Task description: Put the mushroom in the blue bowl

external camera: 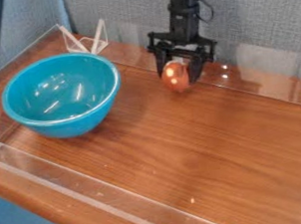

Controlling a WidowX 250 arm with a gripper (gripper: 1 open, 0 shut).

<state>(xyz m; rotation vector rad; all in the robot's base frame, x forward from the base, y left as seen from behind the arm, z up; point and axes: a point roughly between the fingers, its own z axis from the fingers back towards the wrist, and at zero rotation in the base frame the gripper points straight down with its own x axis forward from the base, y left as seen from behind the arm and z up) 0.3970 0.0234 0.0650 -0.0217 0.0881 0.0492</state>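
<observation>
Orange-brown and glossy, the mushroom [175,76] is a small rounded thing like an egg, with a reddish tint and a paler patch on its surface. It is much smaller than the blue bowl [61,94]. It sits at the far side of the tabletop [184,151], close to the grey wall behind, and well apart from the bowl, which stands at the left.

The tool [183,71] is black and it points down from a dark arm that comes from above. Its two fingers [160,61] reach down on both sides of the mushroom and are clenched on it, so the tool is grasping the mushroom between them. The mushroom seems to be a little above the wood, with a faint reflection below it, but the gap is small and not sure to see.

The blue bowl is large, round and turquoise, of smooth shiny plastic, deep and with a wide rim. It is upright on the wood, and inside only light reflections can be seen. The tabletop is of brown wood with a shiny finish, and a clear low border runs along its edges. Behind the bowl some thin white rods [86,38] lean in the corner.
</observation>
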